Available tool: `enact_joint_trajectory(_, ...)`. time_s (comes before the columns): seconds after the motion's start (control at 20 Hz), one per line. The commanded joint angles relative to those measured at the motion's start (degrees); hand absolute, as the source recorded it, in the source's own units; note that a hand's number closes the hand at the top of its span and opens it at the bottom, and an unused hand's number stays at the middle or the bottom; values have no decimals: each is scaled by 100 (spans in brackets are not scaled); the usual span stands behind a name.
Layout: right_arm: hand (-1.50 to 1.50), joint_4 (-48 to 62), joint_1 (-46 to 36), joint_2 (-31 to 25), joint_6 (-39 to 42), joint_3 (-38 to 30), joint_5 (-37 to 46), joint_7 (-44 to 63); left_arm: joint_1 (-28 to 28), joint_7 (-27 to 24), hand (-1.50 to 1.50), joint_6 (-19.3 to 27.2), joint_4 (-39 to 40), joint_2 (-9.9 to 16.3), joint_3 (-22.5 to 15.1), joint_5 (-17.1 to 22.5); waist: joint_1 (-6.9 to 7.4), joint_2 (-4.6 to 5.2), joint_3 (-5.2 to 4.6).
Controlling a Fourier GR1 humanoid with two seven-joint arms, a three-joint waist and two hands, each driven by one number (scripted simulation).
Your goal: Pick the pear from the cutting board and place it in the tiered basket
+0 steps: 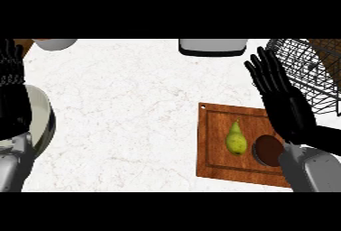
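The pear (235,138) lies on the cutting board (220,158) at the near right, stem end pointing far, just left of a dark round disc (268,150). The right hand (283,97) hovers above the board with fingers straight and spread, holding nothing, while the left hand (12,97) rests open at the left edge. The pear looks light, firm and smooth-skinned, so it may roll; closing around its wider lower belly seems safest before carrying it to the tiered basket (310,67) at the far right.

— Where's the pear (235,138)?
— Lying flat on the wooden cutting board (216,149), left of the board's middle, narrow stem end pointing far, yellow-green and untouched.
— And the tiered basket (310,67)?
— Black wire, at the far right corner, beyond the board and apart from it.
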Motion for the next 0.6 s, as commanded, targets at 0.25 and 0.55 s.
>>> enact_joint_trajectory(0.25,150,495,-378,528,-1420,453,990,1221,848,1505,0,-1343,718,52,-611,856,98,180,71)
enact_joint_trajectory(0.55,-150,1493,582,394,-3861,15,2703,2303,1133,1647,0,-1461,647,-172,-781,1067,-30,140,61)
